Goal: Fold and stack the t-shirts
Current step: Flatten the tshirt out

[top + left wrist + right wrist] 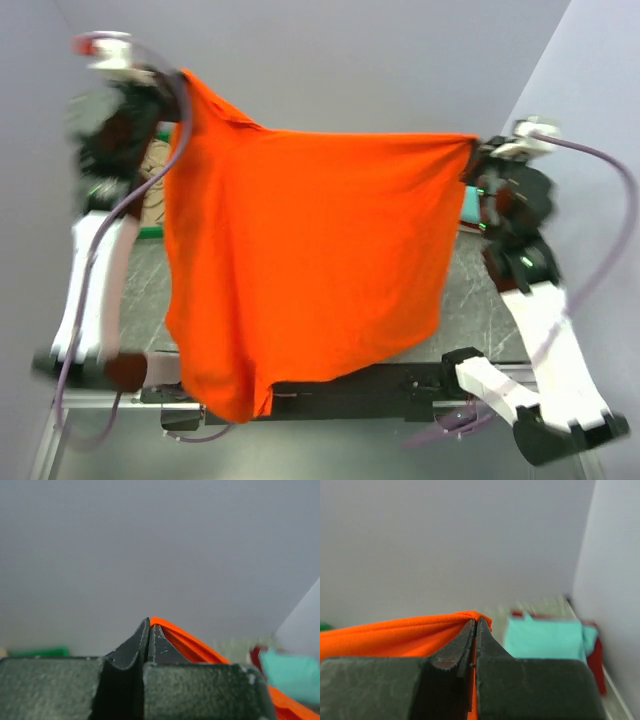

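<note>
While clamping cloth at both ends, holding orange shirt (300,260) spread wide in the air over the counter (480,315). Pinching its upper left corner with left jaws, closed tight on an orange fold in left wrist view. Pinching its upper right corner with right jaws, likewise closed on the orange edge in right wrist view. Pulling the top edge nearly taut between the two, sagging slightly mid-span. Letting the rest hang as one broad sheet, dipping lowest at bottom left and reaching past the near counter edge between left arm (95,270) and right arm (545,300) in top view. Hiding most of the counter behind it. Seeing teal shirt (545,639) lying at the far right of the counter, in front of dark red shirt (596,655), touching or just overlapping, not telling which through the blur. Catching both again at right in left wrist view, blurred. Catching a green strip (37,651) at far left there, too blurred for naming. Trailing purple cable (612,190) in a loop off right arm.
</note>
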Controlling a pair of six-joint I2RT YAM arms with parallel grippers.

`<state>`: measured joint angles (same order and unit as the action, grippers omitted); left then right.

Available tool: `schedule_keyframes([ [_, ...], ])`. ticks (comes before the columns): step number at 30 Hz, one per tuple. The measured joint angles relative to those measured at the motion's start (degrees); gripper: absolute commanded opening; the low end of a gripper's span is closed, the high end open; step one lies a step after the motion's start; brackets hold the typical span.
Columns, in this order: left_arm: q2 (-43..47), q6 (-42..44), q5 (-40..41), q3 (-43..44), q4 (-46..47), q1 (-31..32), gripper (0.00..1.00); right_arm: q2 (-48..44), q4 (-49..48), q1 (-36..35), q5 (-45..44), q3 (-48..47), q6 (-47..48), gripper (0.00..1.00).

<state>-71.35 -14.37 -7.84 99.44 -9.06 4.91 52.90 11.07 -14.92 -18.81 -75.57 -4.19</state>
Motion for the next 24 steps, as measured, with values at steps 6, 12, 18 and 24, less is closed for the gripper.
schedule_keyframes([
  [6,-24.81,0.28,-5.27,-12.13,0.09,-0.04,0.76,14.29,-3.74,9.16,3.08,15.56,-1.29,0.35],
  [12,-33.42,-0.37,-6.95,-20.28,-6.58,1.57,0.84,32.59,-1.88,13.0,5.55,14.93,-3.06,0.56],
  [18,-24.22,-1.77,-8.0,-21.94,-5.75,6.1,0.85,32.48,0.61,12.57,7.85,13.9,-5.46,0.62],
  [24,-18.38,-6.62,-7.78,-28.94,-6.08,6.91,0.87,26.12,3.98,10.84,10.84,13.44,-9.35,0.62],
])
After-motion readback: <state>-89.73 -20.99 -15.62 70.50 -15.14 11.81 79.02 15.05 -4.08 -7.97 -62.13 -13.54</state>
